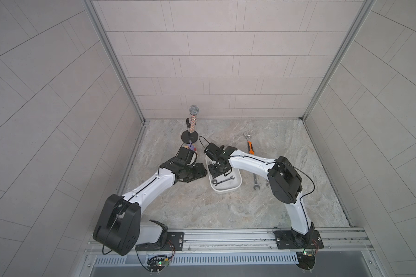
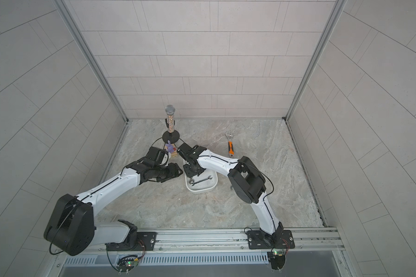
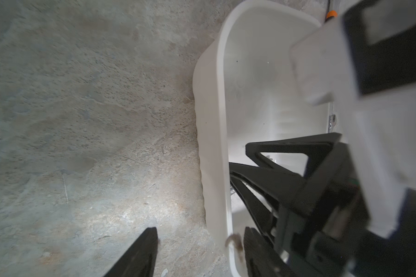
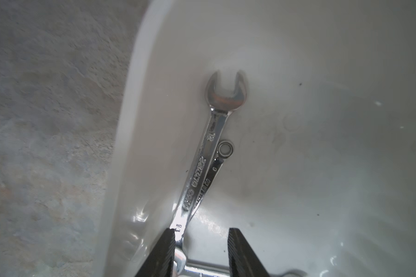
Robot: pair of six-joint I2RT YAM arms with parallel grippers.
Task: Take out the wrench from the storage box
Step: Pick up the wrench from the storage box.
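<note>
Far left of frame, a grey tiled wall [image 1: 46, 96], and an aluminium corner post [image 1: 117, 64] running down to the marbled, stone-look desk [image 1: 202, 211]. The left arm stretches up from lower left. Its left tool [image 3: 201, 231] is spread open across the storage box [image 1: 226, 190] wall, one finger over bare desk, one inside, with a clear gap on the outer side. At centre, toward the back, a microphone [image 1: 194, 110] stands upright on a round base. Just right of centre sits the white box, flat on the desk. Inside it the right tool [image 4: 201, 230] is parted, not clamped. The wrench [image 4: 210, 136] lies on the box floor, its shank running between the fingers and against one. A smaller wrench [image 4: 226, 148] lies alongside it. Further right, an orange-handled adjustable wrench [image 1: 250, 147] lies on the desk.
</note>
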